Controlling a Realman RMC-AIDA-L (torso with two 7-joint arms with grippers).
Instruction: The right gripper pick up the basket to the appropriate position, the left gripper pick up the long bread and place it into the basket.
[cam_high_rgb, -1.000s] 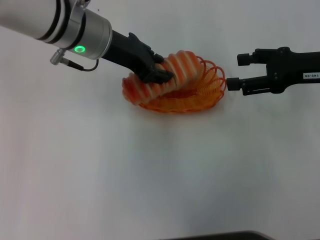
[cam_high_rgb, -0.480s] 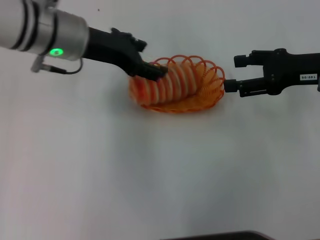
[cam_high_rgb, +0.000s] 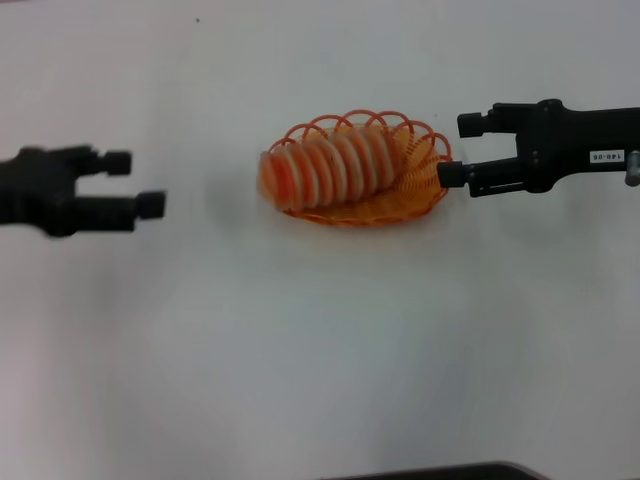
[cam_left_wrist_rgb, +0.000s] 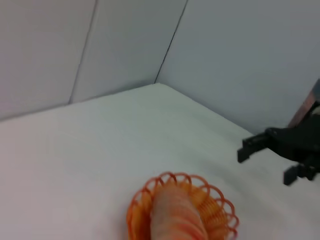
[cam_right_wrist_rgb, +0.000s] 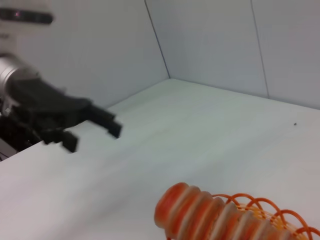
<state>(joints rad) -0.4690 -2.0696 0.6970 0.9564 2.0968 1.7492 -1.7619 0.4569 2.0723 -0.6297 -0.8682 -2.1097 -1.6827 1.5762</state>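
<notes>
1. Head view: the bread (cam_high_rgb: 330, 166) lies inside the basket (cam_high_rgb: 420, 190) on the white desk (cam_high_rgb: 320, 350), its left end over the rim.
2. Right end effector (cam_high_rgb: 455, 150) is spread and holds nothing; its lower finger is at the basket's right rim.
3. Left end effector (cam_high_rgb: 135, 184) is spread and empty, with the basket well apart to its right.
</notes>
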